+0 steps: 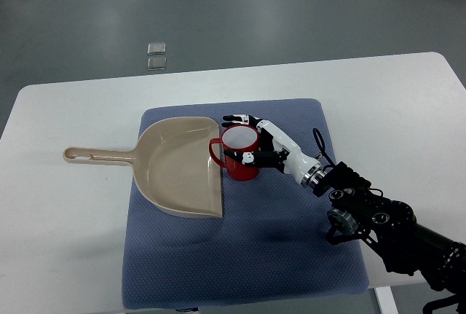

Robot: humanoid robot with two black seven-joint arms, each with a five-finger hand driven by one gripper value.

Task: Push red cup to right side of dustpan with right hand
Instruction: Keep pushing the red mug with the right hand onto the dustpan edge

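Item 1: desk (65, 110), white, rounded corners, fills most of view; grey floor beyond far edge.

Item 2: mat (240, 256), blue-grey fabric, approx. centre of desk, reaching to near edge.

Item 3: dustpan (178, 168), beige plastic, on left half of mat. Handle runs left, off mat onto bare desk, toward left edge. Open mouth w/ dark lip strip faces right.

Item 4: red cup (240, 154), upright, white inside, on mat just beside dustpan mouth, at far end of lip. Cup handle points left, at or over the lip; contact w/ pan can't be told. Cup sits nr centre of desk, slightly toward far edge.

Item 5: right hand (266, 146), white shell w/ black fingers (234, 119), wrapped round right side of cup. Far fingers curve round back of rim, thumb w/ other tips against near side; part-curled, cupping the cup wall, touching it. Whether a firm grasp or only pressing: can't tell.

Item 6: right arm (378, 223), black, cables exposed, enters from lower right corner, crosses near right corner of mat.

Item 7: two small clear squares (156, 55) on floor beyond far edge of desk, one just beside the other.
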